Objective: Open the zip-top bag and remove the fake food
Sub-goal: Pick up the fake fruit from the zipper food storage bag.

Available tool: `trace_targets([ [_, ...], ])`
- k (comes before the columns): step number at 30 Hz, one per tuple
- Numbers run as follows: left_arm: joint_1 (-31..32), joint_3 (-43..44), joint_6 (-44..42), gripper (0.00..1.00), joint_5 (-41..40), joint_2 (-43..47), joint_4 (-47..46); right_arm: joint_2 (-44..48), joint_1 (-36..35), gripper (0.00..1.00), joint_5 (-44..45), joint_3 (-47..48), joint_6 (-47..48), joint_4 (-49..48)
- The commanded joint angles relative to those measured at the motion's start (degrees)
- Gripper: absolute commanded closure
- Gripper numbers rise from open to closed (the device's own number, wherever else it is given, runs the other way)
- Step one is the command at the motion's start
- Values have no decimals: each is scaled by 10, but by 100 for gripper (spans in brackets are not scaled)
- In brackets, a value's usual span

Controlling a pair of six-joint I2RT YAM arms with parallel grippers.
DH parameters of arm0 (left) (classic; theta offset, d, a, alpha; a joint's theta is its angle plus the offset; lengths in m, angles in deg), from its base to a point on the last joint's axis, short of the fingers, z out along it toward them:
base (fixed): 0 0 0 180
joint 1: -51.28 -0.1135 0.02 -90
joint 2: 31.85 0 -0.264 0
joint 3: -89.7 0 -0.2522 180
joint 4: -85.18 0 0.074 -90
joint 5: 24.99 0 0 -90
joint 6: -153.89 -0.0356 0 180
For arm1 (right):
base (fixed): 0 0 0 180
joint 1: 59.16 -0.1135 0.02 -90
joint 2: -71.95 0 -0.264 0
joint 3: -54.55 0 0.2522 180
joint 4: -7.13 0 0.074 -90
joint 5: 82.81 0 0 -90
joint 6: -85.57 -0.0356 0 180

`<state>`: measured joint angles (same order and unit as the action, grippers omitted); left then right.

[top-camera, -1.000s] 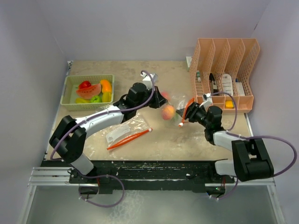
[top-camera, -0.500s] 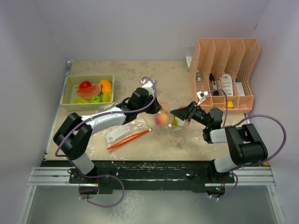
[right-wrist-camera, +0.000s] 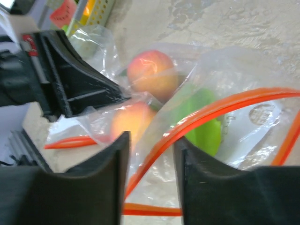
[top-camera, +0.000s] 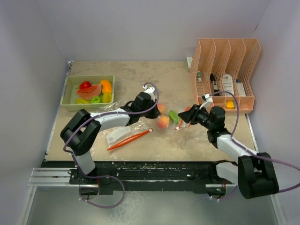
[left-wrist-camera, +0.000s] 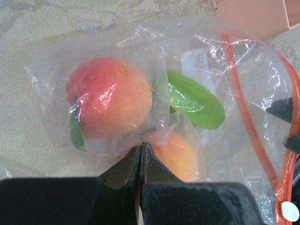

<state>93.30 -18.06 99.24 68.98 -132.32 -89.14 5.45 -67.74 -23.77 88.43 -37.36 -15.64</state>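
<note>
Your left gripper (left-wrist-camera: 140, 152) is clenched on a fold of the zip-top bag (left-wrist-camera: 140, 42) at its closed end (in its wrist view the two fingers meet with clear film nipped between them). Your right gripper (right-wrist-camera: 150, 150) sits at the opposite end. Its jaws stand apart with the bag's orange zip rim (right-wrist-camera: 211, 112) running up between them. There is a gap on either side of the rim, so count this gripper as released rather than grasping.

From above, the bag spans the space between the two grippers near the middle of the table (top-camera: 126, 70). Its long axis runs left to right, with the mouth pointing at the right gripper and the bottom at the left one.

The fake food (top-camera: 162, 122) is all inside the film. One peach with a green leaf (left-wrist-camera: 110, 96) sits just beyond the left fingertips, and a second peach (left-wrist-camera: 176, 157) lies right against them. A green piece (left-wrist-camera: 194, 103) lies farther in, toward the zip; in the left wrist view its long axis slants from upper left to lower right.

Well to the left, a green basket (top-camera: 89, 76) holds more toy fruit. A peach-coloured file rack (top-camera: 225, 51) stands at the right.
</note>
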Motion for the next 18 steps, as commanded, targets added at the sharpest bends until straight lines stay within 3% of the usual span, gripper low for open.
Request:
trace_targets([
  [1, -2, -1, 0, 100, -1, -8, -25, 69, 0, 49, 24, -6, 14, 43],
  [3, -2, -3, 0, 100, -2, -12, -25, 114, 0, 42, 50, -13, 0, 61],
  [4, -3, -4, 0, 100, -3, -14, -25, 134, 0, 43, 69, -16, -6, 76],
  [11, -5, -6, 5, 100, 5, -25, -34, 236, 1, 65, 237, -23, -47, 214],
  [18, -8, -7, 6, 100, 11, -26, -37, 132, 1, 87, 198, -15, -44, 161],
])
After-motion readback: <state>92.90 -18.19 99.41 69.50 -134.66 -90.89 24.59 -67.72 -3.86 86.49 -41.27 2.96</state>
